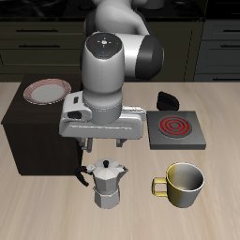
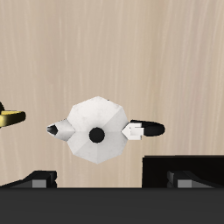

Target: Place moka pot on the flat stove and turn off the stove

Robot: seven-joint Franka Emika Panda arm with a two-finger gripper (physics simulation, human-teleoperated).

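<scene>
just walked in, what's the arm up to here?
The gripper hangs above and behind the moka pot, fingers open and holding nothing. The wrist view looks straight down on the pot's lid. The pot stands on the table near its front edge, beside the yellow mug, not yet on the flat stove, which sits farther back with its coil glowing red. So the pot is unmoved and the stove looks on.

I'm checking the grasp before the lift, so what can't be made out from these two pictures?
- Gripper fingertips: exterior view, too small against the dark cabinet; wrist view, cut off by the edge.
- Flat stove knob setting: exterior view, too small; stove absent from wrist view.
- Moka pot body: wrist view shows only its top.
- Mug: wrist view, cut off by the edge.
</scene>
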